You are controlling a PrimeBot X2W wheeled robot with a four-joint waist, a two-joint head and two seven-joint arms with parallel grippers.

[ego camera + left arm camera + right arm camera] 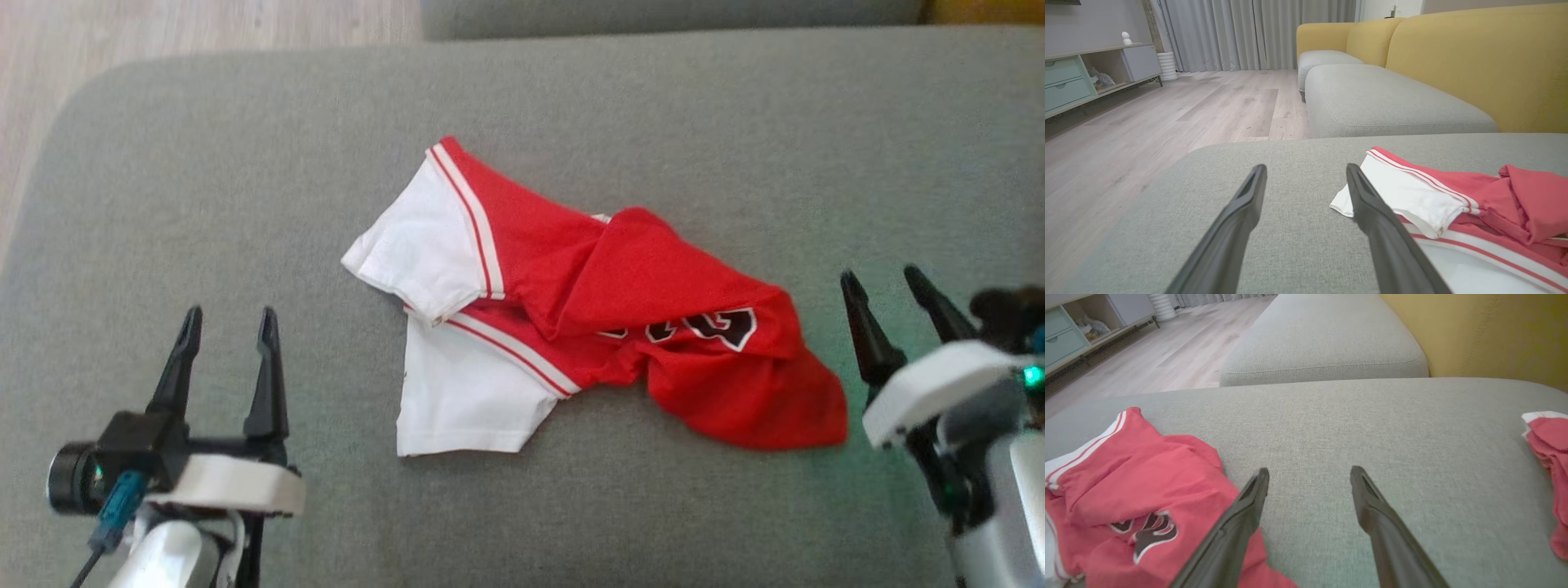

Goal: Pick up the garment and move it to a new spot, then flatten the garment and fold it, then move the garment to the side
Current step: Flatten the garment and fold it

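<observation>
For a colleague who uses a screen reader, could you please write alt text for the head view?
A crumpled red and white garment lies in the middle of a grey cushion. The left claw at lower left and the right claw at right both stand open beside it, holding nothing.

Overhead head, low wrists, shared garment [653, 278]

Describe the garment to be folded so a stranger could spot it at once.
On the grey cushion by the yellow sofa back, look between the left hand and right hand. The garment lies crumpled there, red with white stripe-edged ends. Unlike the other red cloth off to its right, it shows black, white-outlined lettering.
</observation>
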